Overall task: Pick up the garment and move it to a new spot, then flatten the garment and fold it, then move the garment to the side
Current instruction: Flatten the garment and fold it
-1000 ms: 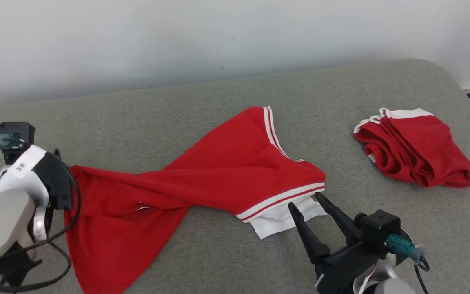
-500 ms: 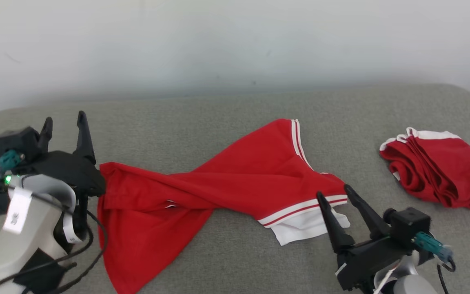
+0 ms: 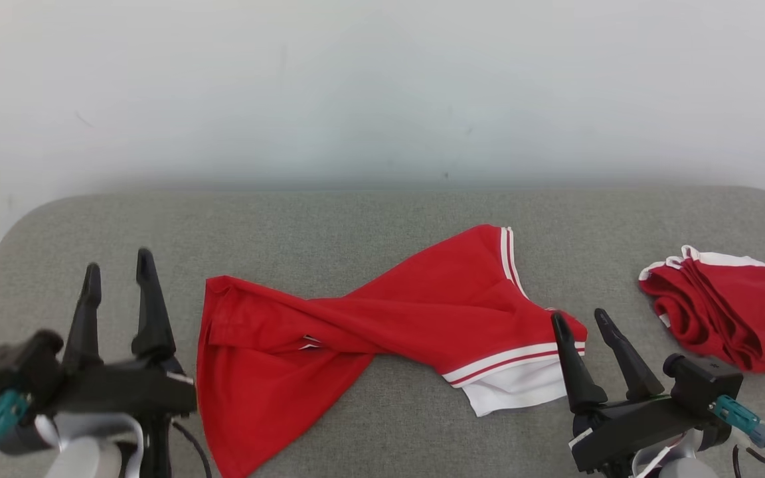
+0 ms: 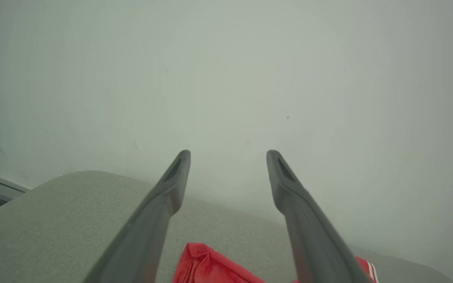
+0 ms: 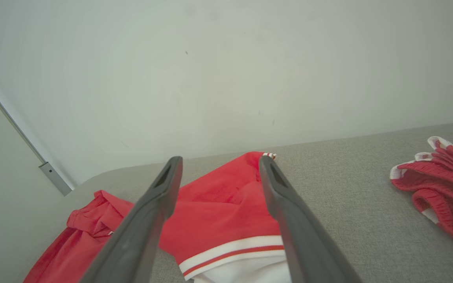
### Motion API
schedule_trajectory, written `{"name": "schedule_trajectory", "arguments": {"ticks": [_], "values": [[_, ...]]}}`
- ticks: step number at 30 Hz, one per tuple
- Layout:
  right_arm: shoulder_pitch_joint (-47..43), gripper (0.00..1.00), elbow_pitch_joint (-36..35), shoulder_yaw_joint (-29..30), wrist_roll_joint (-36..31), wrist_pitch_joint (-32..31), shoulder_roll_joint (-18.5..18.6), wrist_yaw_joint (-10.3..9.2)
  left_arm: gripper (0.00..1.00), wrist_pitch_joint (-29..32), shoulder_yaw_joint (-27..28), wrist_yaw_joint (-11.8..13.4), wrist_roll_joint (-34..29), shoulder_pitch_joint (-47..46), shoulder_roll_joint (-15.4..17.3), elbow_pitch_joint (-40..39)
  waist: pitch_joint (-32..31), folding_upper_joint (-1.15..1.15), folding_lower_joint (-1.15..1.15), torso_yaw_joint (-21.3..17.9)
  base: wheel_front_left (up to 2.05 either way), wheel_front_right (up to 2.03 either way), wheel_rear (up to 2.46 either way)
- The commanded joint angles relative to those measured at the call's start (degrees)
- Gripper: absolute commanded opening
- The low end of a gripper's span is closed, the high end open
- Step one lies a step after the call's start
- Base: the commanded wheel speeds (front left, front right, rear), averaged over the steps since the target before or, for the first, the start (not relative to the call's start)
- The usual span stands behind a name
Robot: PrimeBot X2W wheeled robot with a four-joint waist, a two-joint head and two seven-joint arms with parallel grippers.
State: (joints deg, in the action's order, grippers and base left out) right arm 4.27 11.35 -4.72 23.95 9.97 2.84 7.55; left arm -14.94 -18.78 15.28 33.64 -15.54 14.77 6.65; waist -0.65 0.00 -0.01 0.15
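garment (image 3: 382, 325) twisted on the grey pad (image 3: 356, 219) — both grippers open and empty

the red garment lies across the middle of the pad, wrung once around its middle so that it narrows there. its wider plain end spreads toward the robot's left and runs down to the near edge of the head view. its other end, trimmed with white stripes and showing a white underside, points toward the robot's right.

the left gripper (image 3: 119, 262) hangs at the lower left of the head view, fingers spread and pointing up toward the wall (image 3: 382, 86), with nothing between them. it sits just beside the garment's left edge, not touching it. in the left wrist view the two fingers stand well apart, with a corner of red cloth low between them.

the right gripper (image 3: 580, 316) is at the lower right, jaws parted and holding nothing. its fingertips overlap the striped end in the head view — whether they touch the cloth cannot be told. in the right wrist view that striped end lies between and below the fingers.

a second red bundle (image 3: 721, 305) with white trim sits crumpled at the pad's right side, well apart from the garment.
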Motion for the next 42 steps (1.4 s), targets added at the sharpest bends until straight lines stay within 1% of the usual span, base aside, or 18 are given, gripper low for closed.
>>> {"name": "schedule_trajectory", "arguments": {"ticks": [1, 4, 7, 10, 11, 14, 18, 23, 26, 35, 42], "values": [[-0.29, 1.00, 0.69, 0.48, 1.07, 0.78, 0.14, -0.14, 1.00, -0.31, 2.34, -1.60, -1.46, 3.05, -1.29, -1.95, -0.60, 0.00, 0.01, 0.31, 0.00, 0.00, 0.00], [-0.42, 1.00, 1.80, 0.76, 2.32, 1.67, 0.13, -0.14, 1.00, -0.31, 5.21, -4.66, -2.62, 7.11, -3.55, -3.71, -1.13, 0.00, 0.01, 0.32, 0.00, 0.00, 0.00], [-0.62, 1.00, 3.02, 0.72, 2.79, 2.36, 0.13, -0.14, 1.00, -0.31, 7.17, -7.69, -3.78, 10.65, -4.78, -4.31, -1.61, 0.00, 0.01, 0.07, 0.00, 0.00, 0.00], [-1.04, 1.00, 4.13, 0.96, 3.06, 2.79, 0.13, -0.14, 1.00, -0.31, 7.85, -10.91, -5.77, 13.47, -5.13, -3.90, -1.99, 0.00, 0.01, -0.11, 0.00, 0.00, 0.00], [-1.04, 1.00, 4.13, 0.96, 3.06, 2.79, 0.13, -0.14, 1.00, -0.31, 7.85, -10.91, -5.77, 13.47, -5.13, -3.90, -1.99, 0.00, 0.01, -0.11, 0.00, 0.00, 0.00], [-1.31, 1.00, 4.95, 1.09, 2.60, 2.98, 0.13, -0.14, 1.00, -0.31, 7.75, -13.72, -7.76, 15.95, -5.12, -3.16, -2.29, 0.00, 0.01, -0.25, 0.00, 0.00, 0.00], [-2.06, 1.00, 5.84, 1.79, 1.54, 2.87, 0.13, -0.13, 1.00, -0.30, 6.60, -16.29, -11.35, 18.34, -4.56, -2.08, -2.68, 0.00, 0.01, 0.00, 0.00, 0.00, 0.00], [-3.24, 1.00, 5.62, 2.77, 0.41, 2.65, 0.13, -0.13, 1.00, -0.31, 6.12, -17.57, -15.16, 20.45, -4.19, -1.00, -3.16, 0.00, 0.01, 0.49, 0.00, 0.00, 0.00], [-4.37, 1.00, 5.08, 3.56, -0.52, 2.28, 0.13, -0.14, 1.00, -0.31, 6.47, -18.23, -16.09, 21.21, -4.32, -0.83, -3.40, 0.00, 0.01, 0.75, 0.00, 0.00, 0.00], [-5.85, 1.00, 2.78, 4.52, -1.74, 1.26, 0.13, -0.14, 1.00, -0.31, 7.01, -19.30, -16.95, 21.98, -4.73, 0.91, -3.31, 0.00, 0.01, 0.21, 0.00, 0.00, 0.00], [-5.60, 1.00, 2.32, 4.55, -1.85, 0.77, 0.13, -0.13, 1.00, -0.31, 7.44, -19.06, -16.33, 20.70, -5.25, 3.07, -2.98, 0.00, 0.01, 0.11, 0.00, 0.00, 0.00]]}}
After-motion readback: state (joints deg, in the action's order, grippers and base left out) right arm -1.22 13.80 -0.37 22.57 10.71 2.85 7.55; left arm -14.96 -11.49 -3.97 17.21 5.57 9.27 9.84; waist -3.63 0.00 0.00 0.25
